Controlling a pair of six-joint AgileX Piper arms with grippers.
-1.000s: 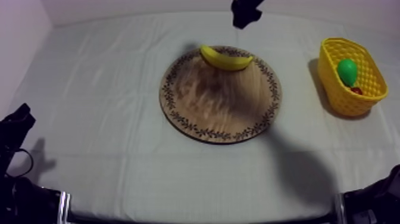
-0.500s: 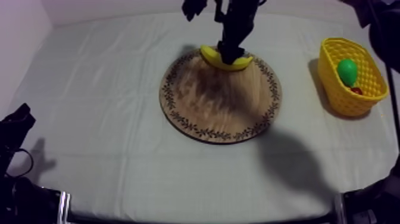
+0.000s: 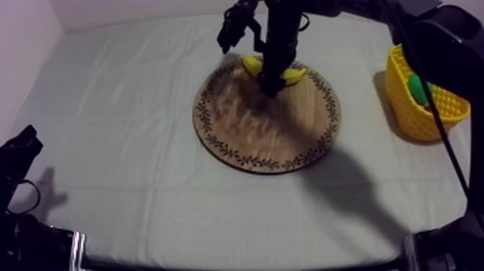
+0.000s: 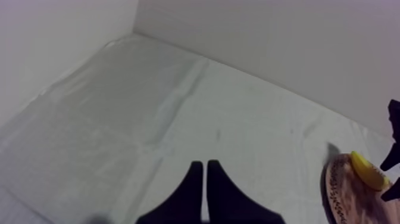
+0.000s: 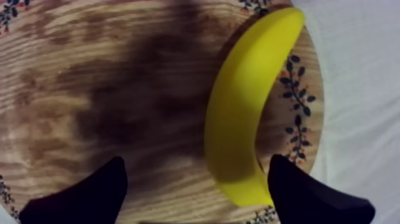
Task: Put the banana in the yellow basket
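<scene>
Right claw (image 5: pixel 197 162), fingers spread, has dropped lower over banana (image 5: pixel 244 101) on board (image 5: pixel 89 95).

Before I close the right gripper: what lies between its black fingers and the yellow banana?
Nothing but bare wood of the round wooden board, in the right wrist view. The curved yellow banana sits between the right gripper's open fingers.
</scene>
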